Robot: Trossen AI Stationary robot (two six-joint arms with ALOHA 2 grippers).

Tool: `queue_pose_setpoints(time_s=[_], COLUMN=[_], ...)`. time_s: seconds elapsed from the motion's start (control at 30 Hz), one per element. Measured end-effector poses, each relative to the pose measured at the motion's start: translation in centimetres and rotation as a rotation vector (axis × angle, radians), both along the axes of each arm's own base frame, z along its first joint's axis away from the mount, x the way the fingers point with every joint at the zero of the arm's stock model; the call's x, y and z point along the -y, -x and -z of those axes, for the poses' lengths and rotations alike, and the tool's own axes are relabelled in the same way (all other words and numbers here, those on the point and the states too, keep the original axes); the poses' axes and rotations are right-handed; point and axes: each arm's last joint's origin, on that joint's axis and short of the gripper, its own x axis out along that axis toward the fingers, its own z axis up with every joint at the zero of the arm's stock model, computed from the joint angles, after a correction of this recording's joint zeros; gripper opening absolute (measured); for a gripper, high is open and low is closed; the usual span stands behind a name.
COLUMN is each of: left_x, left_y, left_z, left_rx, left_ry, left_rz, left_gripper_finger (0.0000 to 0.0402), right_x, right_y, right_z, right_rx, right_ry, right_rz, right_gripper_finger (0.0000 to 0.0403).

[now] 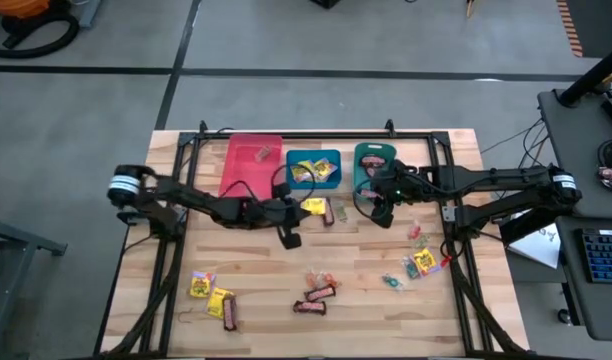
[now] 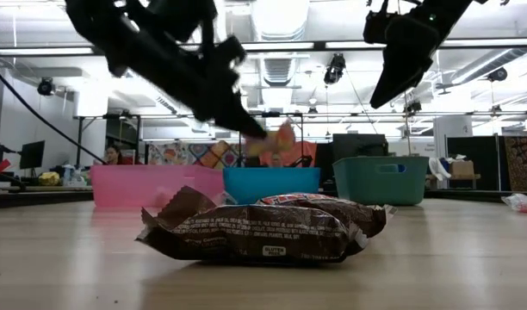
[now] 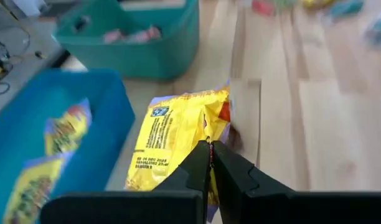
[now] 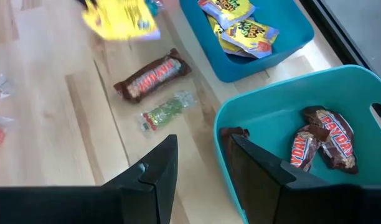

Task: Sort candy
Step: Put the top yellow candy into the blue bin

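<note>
Overhead, the left gripper [image 1: 308, 208] pinches a yellow packet [image 1: 313, 206] just beside the blue bin [image 1: 313, 170], half hidden by the arm; low down, the packet [image 2: 272, 142] is blurred; from the left wrist, its [image 3: 178, 140] long axis runs away from the fingers [image 3: 197, 165]; the right gripper [image 4: 200, 162] hangs open, empty, over the teal bin [image 4: 265, 118] rim.

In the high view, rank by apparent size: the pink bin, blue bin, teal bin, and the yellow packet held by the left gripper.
1. pink bin, clearly largest.
2. blue bin and teal bin: unsure, since the right arm covers part of the teal one.
3. yellow packet, smallest, pinched in the left gripper.
</note>
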Motion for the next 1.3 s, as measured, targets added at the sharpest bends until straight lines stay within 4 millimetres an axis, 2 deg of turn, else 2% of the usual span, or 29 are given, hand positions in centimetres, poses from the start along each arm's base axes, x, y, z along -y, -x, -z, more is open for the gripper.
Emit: queue_pose_setpoints(time_s=[0.27,0.43,0.6,0.73,0.83,0.97,1.13,1.3], left_x=[-1.0,-3.2,-6.6,-10.2,-12.0,-13.2,-13.8,-14.5], left_y=[2.3,3.4,3.6,3.7,3.4,2.3,0.8,-0.4], left_z=[-5.7,-7.2,-6.7,-5.9,-5.6,-4.1,-2.3,-2.2], left_rx=[0.138,0.153,0.130,0.104,0.101,0.051,-0.029,-0.076], left_ry=[-0.046,-0.057,-0.032,0.007,0.030,0.050,0.078,0.086], left_rz=[-0.005,-0.052,-0.035,-0.066,-0.085,-0.108,-0.119,-0.132], left_gripper_finger=[0.0000,0.0000,0.0000,0.0000,0.0000,0.0000,0.0000,0.0000], right_x=[-0.3,-0.3,-0.3,0.0,0.2,0.3,0.3,0.3], right_y=[-0.1,0.0,0.0,0.0,-0.1,-0.4,-0.6,-0.5], right_z=[0.0,0.2,0.3,0.2,0.0,-0.2,0.0,0.5], right_rx=[0.003,0.004,0.005,-0.002,0.006,0.049,0.093,0.091], right_ry=[0.000,-0.009,-0.003,0.081,0.146,0.167,0.167,0.140], right_rz=[-0.012,0.000,0.004,0.041,0.081,0.100,0.103,0.132], right_gripper_finger=[0.0137,0.0137,0.0137,0.0137,0.0137,0.0137,0.0137,0.0137])
